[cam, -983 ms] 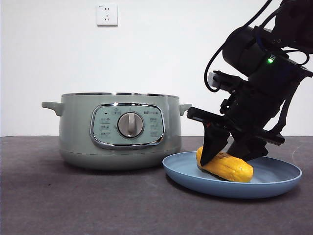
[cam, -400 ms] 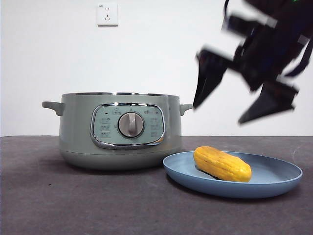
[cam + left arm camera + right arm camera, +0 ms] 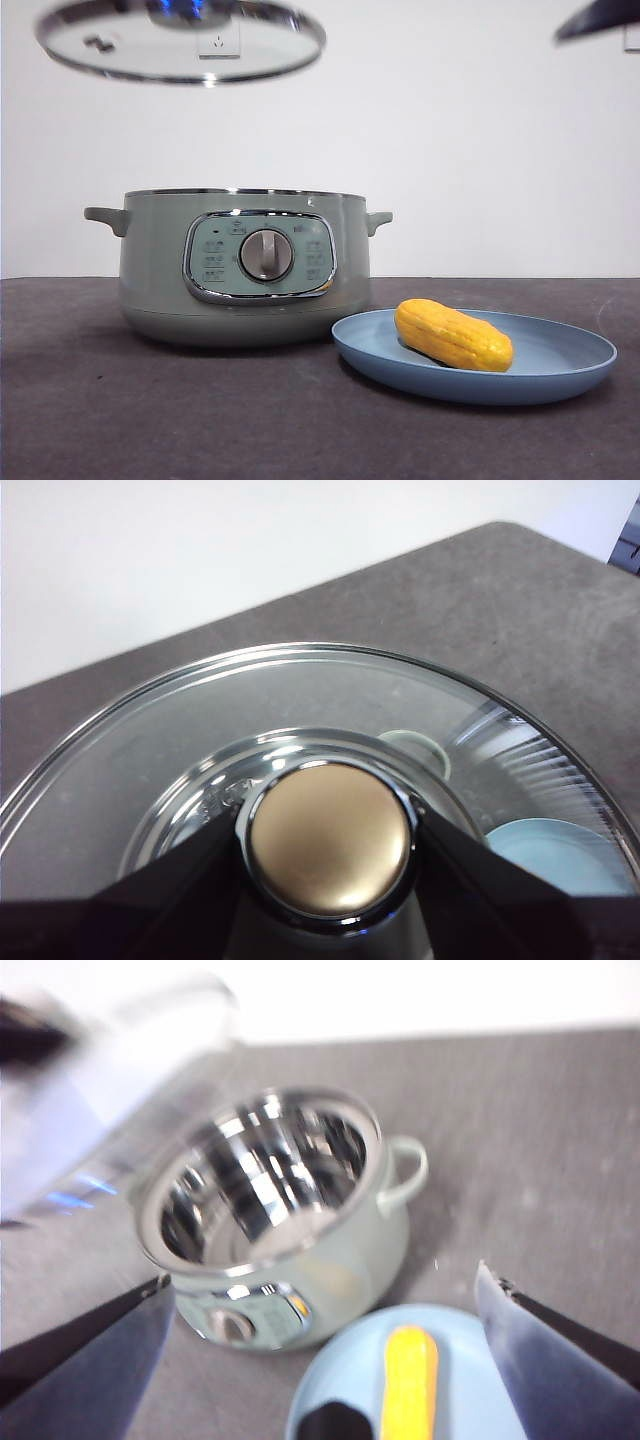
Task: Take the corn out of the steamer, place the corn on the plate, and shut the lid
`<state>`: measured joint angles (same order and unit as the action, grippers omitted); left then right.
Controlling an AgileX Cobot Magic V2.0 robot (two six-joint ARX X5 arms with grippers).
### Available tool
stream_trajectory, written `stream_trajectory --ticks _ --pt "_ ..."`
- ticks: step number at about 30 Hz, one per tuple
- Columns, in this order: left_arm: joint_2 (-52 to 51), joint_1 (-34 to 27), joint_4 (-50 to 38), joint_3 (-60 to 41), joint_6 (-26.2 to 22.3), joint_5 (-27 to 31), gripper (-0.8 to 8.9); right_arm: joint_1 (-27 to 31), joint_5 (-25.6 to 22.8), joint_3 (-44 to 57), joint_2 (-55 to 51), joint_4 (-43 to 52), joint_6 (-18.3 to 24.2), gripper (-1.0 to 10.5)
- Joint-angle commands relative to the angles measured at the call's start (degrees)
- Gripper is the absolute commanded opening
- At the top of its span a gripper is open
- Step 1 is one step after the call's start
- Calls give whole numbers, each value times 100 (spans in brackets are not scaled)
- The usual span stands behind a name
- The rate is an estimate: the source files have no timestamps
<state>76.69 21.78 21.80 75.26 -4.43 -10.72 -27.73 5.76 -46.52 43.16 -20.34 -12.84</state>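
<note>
Lifted clear to one o'clock: right pincer (image 3: 320, 1360), spread wide, empty. Stubby yellow corn (image 3: 453, 335) resting on shallow blue plate (image 3: 560, 385). Left pincer (image 3: 330, 880) clamped on domed glass lid (image 3: 180, 40); best centred over sage-green steamer (image 3: 245, 265), lowered level.

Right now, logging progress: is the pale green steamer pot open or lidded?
Open: the round glass lid hangs above the steamer pot, gripped by the left hand.

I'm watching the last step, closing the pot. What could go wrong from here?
The lid hangs high and left of the steamer, gripped only at its knob by the left tool. It could land off-centre on the rim, or swing and slip. The corn lies on the plate, close to the pot, so a wide approach might knock it.
</note>
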Motion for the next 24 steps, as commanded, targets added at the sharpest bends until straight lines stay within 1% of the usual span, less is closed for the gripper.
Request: stream_trajectory --ticks 1,8,13,24 --pt "186 4 -595 22 22 -37 -9 -7 -35 44 -437 -109 37 505" --pt "833 4 -1211 22 24 -33 -9 -7 -35 44 -1005 -472 46 504" --pt "1198 4 -1499 22 26 -28 -9 -7 -179 44 -1032 -686 55 504" --pt "1738 11 -1838 22 26 -4 -9 -9 -177 44 -1016 -909 74 504"
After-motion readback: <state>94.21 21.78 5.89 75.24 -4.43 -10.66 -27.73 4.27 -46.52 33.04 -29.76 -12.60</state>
